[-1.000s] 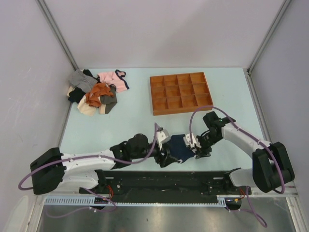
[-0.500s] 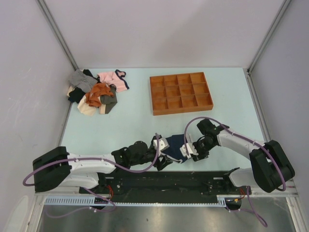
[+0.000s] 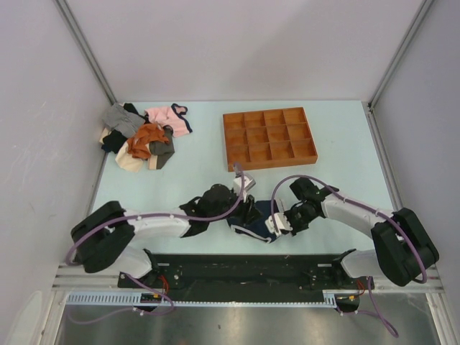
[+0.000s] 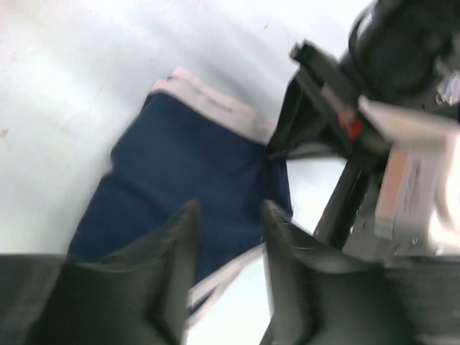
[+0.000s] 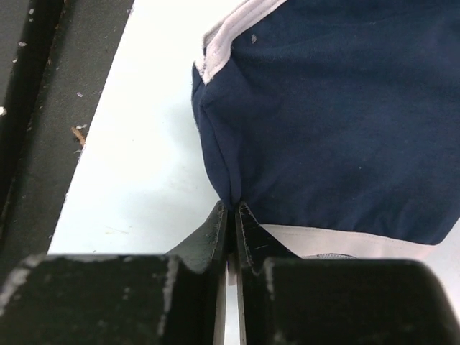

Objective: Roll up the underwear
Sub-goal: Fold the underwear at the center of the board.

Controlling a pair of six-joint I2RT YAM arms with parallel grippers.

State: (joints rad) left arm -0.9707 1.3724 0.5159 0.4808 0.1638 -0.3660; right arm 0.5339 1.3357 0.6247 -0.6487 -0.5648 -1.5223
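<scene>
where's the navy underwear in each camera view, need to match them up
Top external: the underwear sits low in the centre of the picture.
Left wrist: it fills the centre-left.
Right wrist: it fills the upper right.
Shared landmark: the right gripper, pinching the underwear's edge in all three views.

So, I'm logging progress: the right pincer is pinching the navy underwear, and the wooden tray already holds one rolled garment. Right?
Not quite. The right pincer does pinch the navy underwear, but the wooden tray holds nothing: the top external view shows all its compartments empty.
</scene>
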